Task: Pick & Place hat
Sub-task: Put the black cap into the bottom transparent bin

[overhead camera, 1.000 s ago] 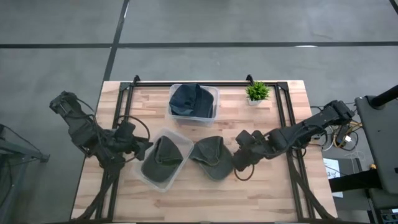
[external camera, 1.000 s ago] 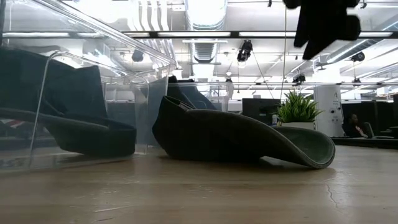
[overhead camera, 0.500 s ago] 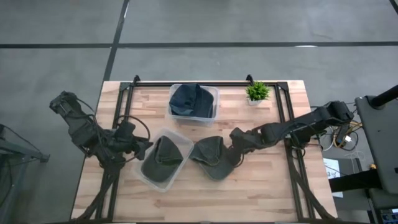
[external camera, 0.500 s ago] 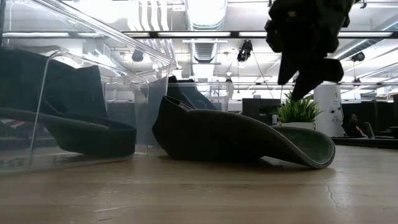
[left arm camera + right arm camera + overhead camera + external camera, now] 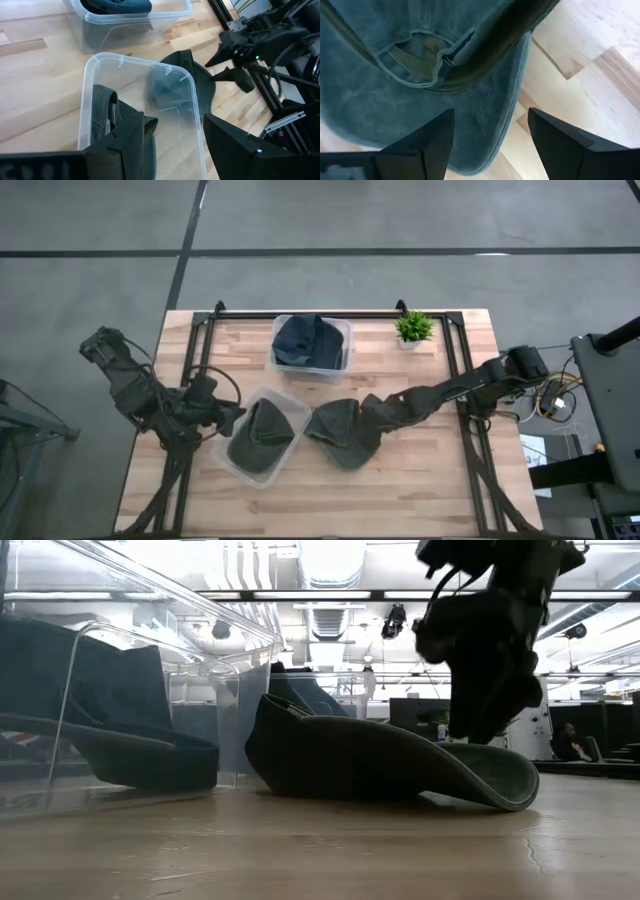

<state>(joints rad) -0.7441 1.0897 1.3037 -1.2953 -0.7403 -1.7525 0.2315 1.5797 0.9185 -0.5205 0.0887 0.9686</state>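
A dark green hat [image 5: 338, 432] lies on the table by its crown and curved brim [image 5: 470, 775], between a clear bin [image 5: 290, 412] and my right gripper. My right gripper [image 5: 368, 420] is open and stands low over the hat's right side. In the right wrist view the brim [image 5: 470, 100] fills the space ahead of its spread fingers [image 5: 490, 150]. A second green hat [image 5: 258, 438] lies in the clear bin [image 5: 135, 62]. My left gripper [image 5: 175, 155] waits open at the bin's left side [image 5: 218, 420]. My right gripper comes at the hat's brim [image 5: 485, 115] slanting down from the table's right, one finger [image 5: 425, 142] on each side of the view. In the low view its lower end [image 5: 475, 730] is just above the brim. I cannot tell whether it touches.
A second clear bin [image 5: 345, 330] at the table's far edge holds a dark blue hat [image 5: 308, 342]. A small potted plant [image 5: 413, 328] stands to its right. A black frame rail [image 5: 455, 380] runs along the table's right side. Bare wood lies along the near edge.
My right gripper has moved toward the table's left and down, from beside the green hat to low over its brim. The hat and both bins have stayed where they were.
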